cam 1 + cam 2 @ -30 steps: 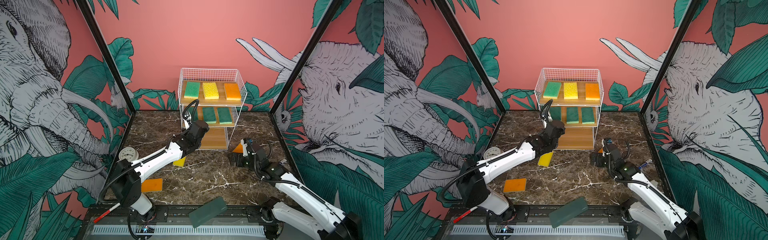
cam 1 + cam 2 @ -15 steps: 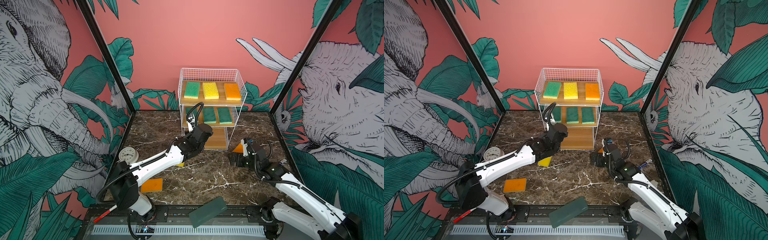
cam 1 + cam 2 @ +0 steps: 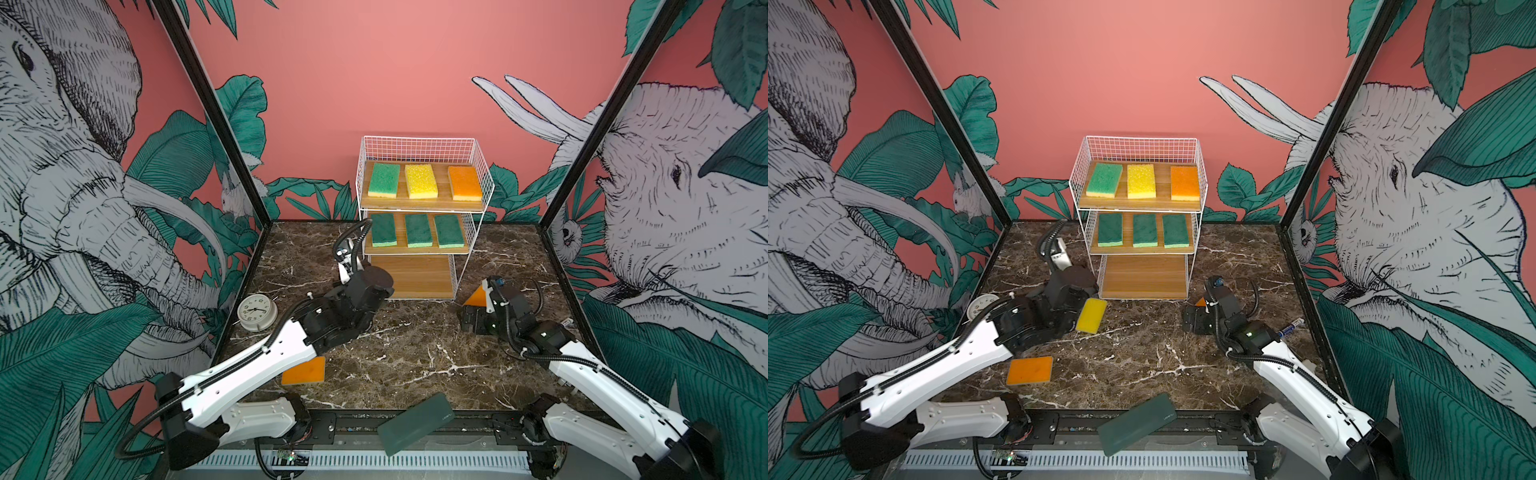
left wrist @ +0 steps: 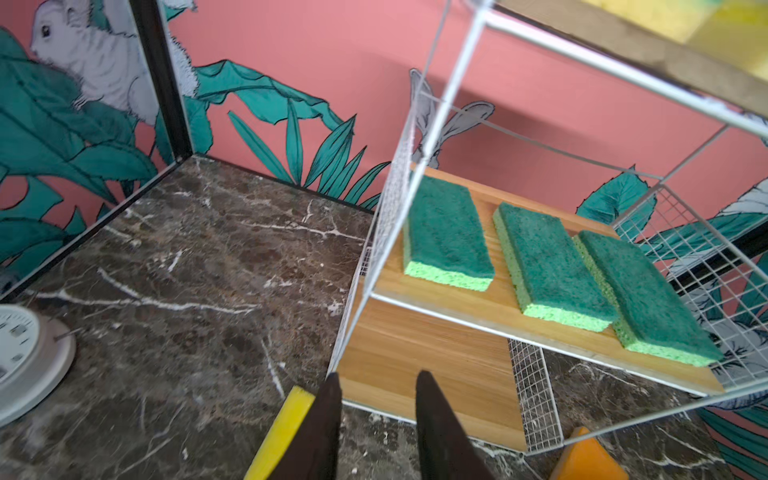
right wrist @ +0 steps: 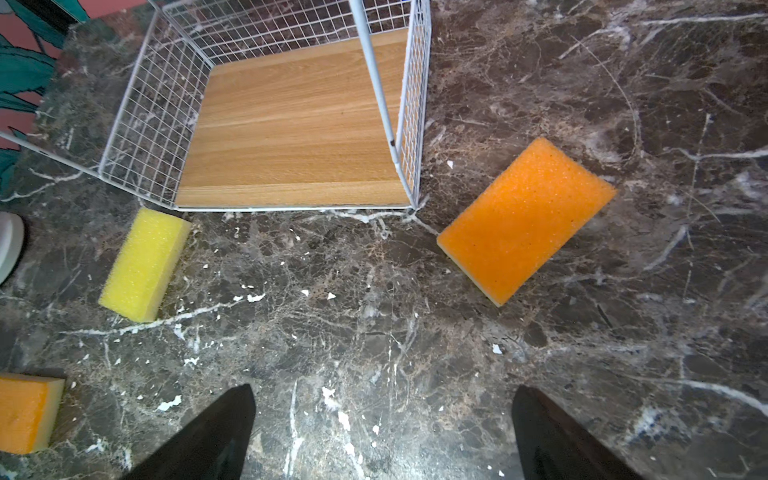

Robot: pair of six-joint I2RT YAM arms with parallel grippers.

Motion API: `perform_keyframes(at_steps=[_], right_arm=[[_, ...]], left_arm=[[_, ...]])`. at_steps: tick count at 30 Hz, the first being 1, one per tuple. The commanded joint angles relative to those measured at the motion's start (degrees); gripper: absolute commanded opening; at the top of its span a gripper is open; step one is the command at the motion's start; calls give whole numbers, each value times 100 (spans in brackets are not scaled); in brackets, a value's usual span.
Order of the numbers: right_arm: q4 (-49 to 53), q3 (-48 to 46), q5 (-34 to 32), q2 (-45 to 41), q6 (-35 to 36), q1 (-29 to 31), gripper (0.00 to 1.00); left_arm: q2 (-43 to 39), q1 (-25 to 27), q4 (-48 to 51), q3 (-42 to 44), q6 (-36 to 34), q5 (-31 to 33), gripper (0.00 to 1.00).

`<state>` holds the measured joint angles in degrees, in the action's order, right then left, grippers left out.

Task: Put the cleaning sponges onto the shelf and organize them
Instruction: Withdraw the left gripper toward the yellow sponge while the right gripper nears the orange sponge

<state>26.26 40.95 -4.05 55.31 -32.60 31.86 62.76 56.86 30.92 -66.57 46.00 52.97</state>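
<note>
Wooden and bare, the shelf's [image 3: 417, 149] bottom board [image 5: 291, 124] is flanked at its front corners by a yellow sponge [image 5: 143, 266] and an orange sponge [image 5: 525, 220] on the marble [image 5: 374, 291]. The left gripper [image 4: 378, 376] is parted on nothing beside the yellow one; the right gripper [image 5: 384, 390] is spread wide over open marble.

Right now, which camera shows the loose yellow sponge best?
Right wrist: the yellow sponge shows whole, close, nothing over it. In a top view it is small beside the left arm; left wrist catches only an edge.
</note>
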Motion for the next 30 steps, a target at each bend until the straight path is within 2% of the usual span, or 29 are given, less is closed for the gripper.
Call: perform_keyframes(at_steps=[1,4,7,9,11,13,15,19,23,28,30], right_arm=[[292,173,-193,163,-69,-18,99],[451,335,-184,503,-139,-22,99],[608,526,-250,922,-250,-26,99],[773,701,-334,1177,-377,-30,100],[903,822,-500,1344,-539,-30,100],[938,837,-665,1435,-726,-37,99],[935,811,-826,1509,-962,-41,99],[946,837,-918,1903,-1388,-159,99],[1078,1090,-1008,2398,-1459,-312,99],[1002,1298,-857,2749,-1504,-513,99],[960,1353,-857,2818,-1521,-561,99]], left_arm=[[-409,18,1559,13,367,-64,40],[-456,-40,2279,-210,254,-215,47],[-350,-364,2571,-344,33,-695,54],[-440,-867,2410,-156,-49,-1382,58],[-796,-1411,1656,361,-284,-2159,60],[-1094,-1821,1206,746,-433,-2566,63],[-1193,-2250,1196,926,-517,-2890,65],[-815,-3283,1225,990,-891,-3980,67],[-267,-4017,1093,961,-1235,-4570,68],[105,-5194,343,1331,-1184,-5807,69],[212,-5421,168,1432,-1172,-5983,69]])
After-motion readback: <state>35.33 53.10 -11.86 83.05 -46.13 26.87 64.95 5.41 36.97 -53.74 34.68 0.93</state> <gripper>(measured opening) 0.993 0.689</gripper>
